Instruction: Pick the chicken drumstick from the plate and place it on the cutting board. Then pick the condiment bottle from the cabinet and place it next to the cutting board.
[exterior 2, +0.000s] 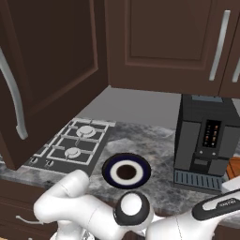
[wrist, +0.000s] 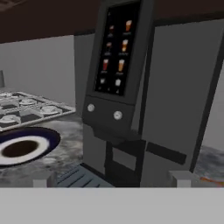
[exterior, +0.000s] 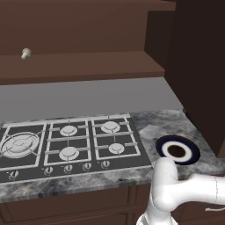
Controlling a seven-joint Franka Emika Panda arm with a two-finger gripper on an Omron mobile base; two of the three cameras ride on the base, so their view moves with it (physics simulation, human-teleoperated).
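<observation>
Gripper [wrist: 112,178] wide open, holding nothing, facing the coffee machine [wrist: 144,92]. Plate [wrist: 24,146] sits lower left of hand view (no drumstick visible on it). Cabinet [exterior 2: 42,70] w/ bar handle fills upper left of right base view, so next reach prob. goes up and left.

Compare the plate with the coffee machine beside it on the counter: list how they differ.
The plate is round, flat and low; the coffee machine is a tall upright box. The plate has a navy rim, white ring and brown centre; the coffee machine is dark grey with a screen of drink icons. The plate lies nearer the stove; the coffee machine stands further from it. Both rest on the marble counter.
</observation>
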